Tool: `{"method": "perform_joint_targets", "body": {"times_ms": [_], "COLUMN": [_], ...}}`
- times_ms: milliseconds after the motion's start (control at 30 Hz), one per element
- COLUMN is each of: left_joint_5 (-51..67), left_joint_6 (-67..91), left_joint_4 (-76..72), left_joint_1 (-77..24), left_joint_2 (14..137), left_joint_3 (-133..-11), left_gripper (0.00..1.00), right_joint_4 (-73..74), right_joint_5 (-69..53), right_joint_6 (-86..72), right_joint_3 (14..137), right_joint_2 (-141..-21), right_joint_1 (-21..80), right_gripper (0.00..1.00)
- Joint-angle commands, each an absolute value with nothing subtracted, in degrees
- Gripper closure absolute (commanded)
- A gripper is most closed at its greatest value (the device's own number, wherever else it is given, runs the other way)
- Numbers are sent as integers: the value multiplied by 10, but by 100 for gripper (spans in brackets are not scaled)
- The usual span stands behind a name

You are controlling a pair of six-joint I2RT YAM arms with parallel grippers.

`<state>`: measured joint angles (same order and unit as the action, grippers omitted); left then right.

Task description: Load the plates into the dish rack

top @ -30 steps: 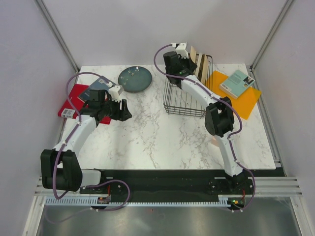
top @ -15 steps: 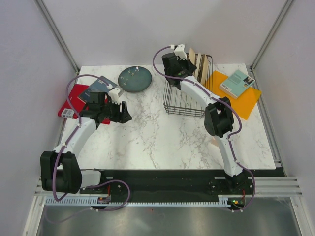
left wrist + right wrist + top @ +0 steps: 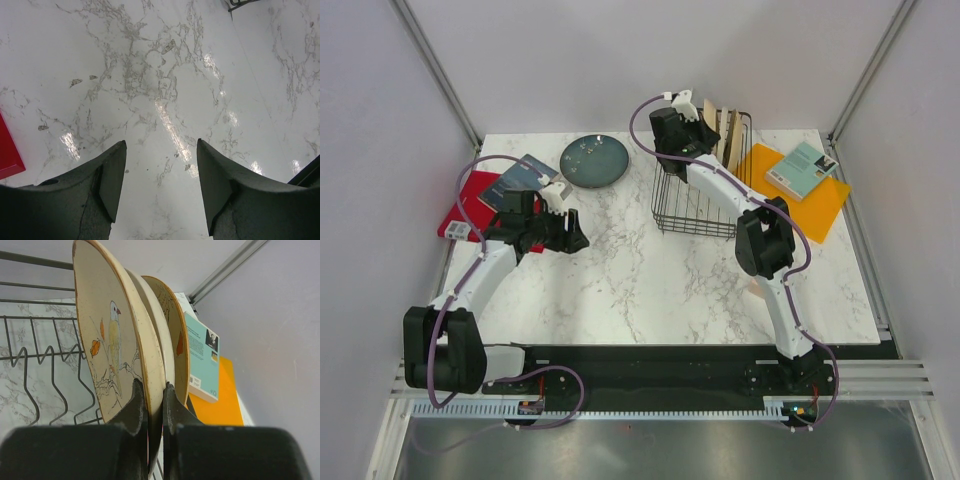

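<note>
The black wire dish rack (image 3: pixel 688 212) stands at the back middle-right of the table. Three cream plates stand upright at its far right end. My right gripper (image 3: pixel 701 124) is shut on the rim of the nearest, a bird-and-branch plate (image 3: pixel 107 347), with its jaws (image 3: pixel 151 389) clamped on either side of the edge. Behind it stand a plain cream plate (image 3: pixel 159 335) and another patterned one (image 3: pixel 176 335). The dark teal plate (image 3: pixel 594 160) lies flat at the back left. My left gripper (image 3: pixel 578 238) is open and empty over bare marble (image 3: pixel 160 145).
A red board (image 3: pixel 463 205) with a blue-grey book (image 3: pixel 521 172) lies at the left edge. An orange board (image 3: pixel 800 195) with a teal book (image 3: pixel 801 168) lies right of the rack. The rack's left divider prongs (image 3: pixel 55 385) hold nothing.
My right gripper has stayed almost still with the plate in the rack. My left gripper has dropped a little toward the table's middle.
</note>
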<state>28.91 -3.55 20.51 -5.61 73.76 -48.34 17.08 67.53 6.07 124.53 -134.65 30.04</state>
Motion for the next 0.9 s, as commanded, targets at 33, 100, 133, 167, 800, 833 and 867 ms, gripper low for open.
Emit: {"method": "perform_joint_targets", "body": {"times_ms": [33, 100, 133, 167, 800, 833, 867], "left_joint_5": [305, 307, 307, 307, 330, 331, 333], "left_joint_6": [-17, -17, -17, -15, -6, -5, -5], "left_joint_4": [182, 182, 180, 178, 159, 159, 160], "left_joint_1": [-57, -57, -57, -57, -57, -57, -57], "left_joint_2": [719, 717, 716, 715, 700, 701, 702], "left_joint_3": [-479, -477, -475, -473, -451, -452, -453], "left_gripper": [35, 35, 35, 35, 35, 35, 35], "right_joint_4": [139, 123, 99, 87, -185, -177, -176], "right_joint_5": [678, 703, 727, 734, 813, 810, 810], "right_joint_6": [79, 106, 120, 133, 364, 359, 355], "right_joint_3": [1248, 1248, 1245, 1241, 1158, 1158, 1158], "right_joint_2": [-1375, -1389, -1394, -1397, -1367, -1364, -1361], "right_joint_1": [279, 278, 278, 278, 283, 283, 283], "right_gripper": [100, 100, 100, 100, 100, 100, 100]}}
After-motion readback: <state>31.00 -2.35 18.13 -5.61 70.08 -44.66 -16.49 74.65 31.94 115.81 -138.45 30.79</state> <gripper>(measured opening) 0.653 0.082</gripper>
